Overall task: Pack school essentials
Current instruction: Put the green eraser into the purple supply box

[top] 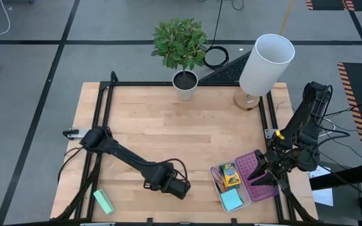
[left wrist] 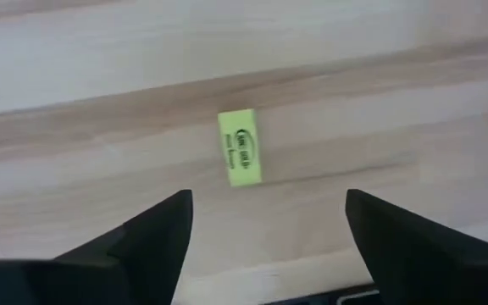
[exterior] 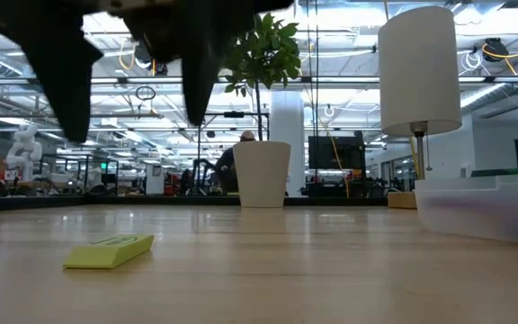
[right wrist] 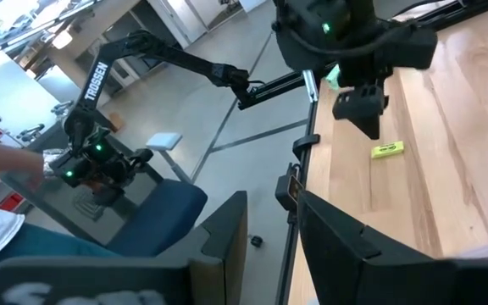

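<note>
A tiny yellow piece (left wrist: 240, 159) lies flat on the wooden table, also in the low view (exterior: 111, 252) and the right wrist view (right wrist: 388, 150). My left gripper (left wrist: 269, 199) hangs open above it, near the table's front edge (top: 181, 188), with its fingers clear of the wood (exterior: 133, 99). An open clear case (top: 234, 185) holds the crayon box (top: 231, 176), the pencils (top: 219, 181) and the light-blue sticky-note pad (top: 232, 200). My right gripper (top: 258, 176) stands nearly closed over the case's purple lid (top: 263, 188). My right gripper is over the near-left part of the purple lid (top: 251, 168), and its fingers do not touch it. Nothing shows between the fingers (right wrist: 227, 229) in the right wrist view. My left gripper touches nothing.
A mint-green block (top: 104, 201) lies at the front left. A potted plant (top: 184, 81) and a white-shaded lamp (top: 263, 69) stand along the far edge. A black frame rail (top: 105, 107) runs along the table's sides. The middle of the table is bare wood.
</note>
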You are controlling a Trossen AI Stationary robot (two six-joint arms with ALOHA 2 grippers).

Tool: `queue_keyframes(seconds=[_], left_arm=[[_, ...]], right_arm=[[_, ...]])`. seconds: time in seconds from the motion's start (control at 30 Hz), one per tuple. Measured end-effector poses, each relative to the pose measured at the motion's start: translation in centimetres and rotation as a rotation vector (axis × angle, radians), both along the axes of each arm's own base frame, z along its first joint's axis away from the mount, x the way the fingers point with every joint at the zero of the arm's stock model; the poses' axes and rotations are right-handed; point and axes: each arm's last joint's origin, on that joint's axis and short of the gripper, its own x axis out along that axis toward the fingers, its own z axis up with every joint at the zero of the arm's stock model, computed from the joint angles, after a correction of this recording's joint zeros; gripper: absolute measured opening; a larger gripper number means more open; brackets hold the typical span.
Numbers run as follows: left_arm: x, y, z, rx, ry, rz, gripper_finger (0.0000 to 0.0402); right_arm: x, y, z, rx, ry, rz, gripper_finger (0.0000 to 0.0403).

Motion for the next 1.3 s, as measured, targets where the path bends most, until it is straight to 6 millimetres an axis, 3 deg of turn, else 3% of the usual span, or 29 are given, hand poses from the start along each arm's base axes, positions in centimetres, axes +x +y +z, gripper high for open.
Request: queue_keyframes(seconds=[0.3, 0.63, 0.87, 1.3], left_arm=[[1.0, -0.4, -3.7, -0.053, 0.091, -0.034, 0.0268], [1.7, 0.4, -5.6, -0.021, 0.115, -0.053, 0.0239], [1.6, 0.6, -6.0, -0.012, 0.133, -0.057, 0.0219], [1.4, 0.2, -6.0, -0.003, 0.121, -0.076, 0.0124]], right_arm=[[0.0, 0.0, -0.1, -0.010, 0.005, 0.000, 0.0098], [0.0, 0.0, -0.1, -0.012, 0.007, 0.000, 0.0098], [0.0, 0.0, -0.1, -0.010, 0.006, 0.000, 0.0098], [0.0, 0.0, -0.1, -0.011, 0.006, 0.000, 0.0098]])
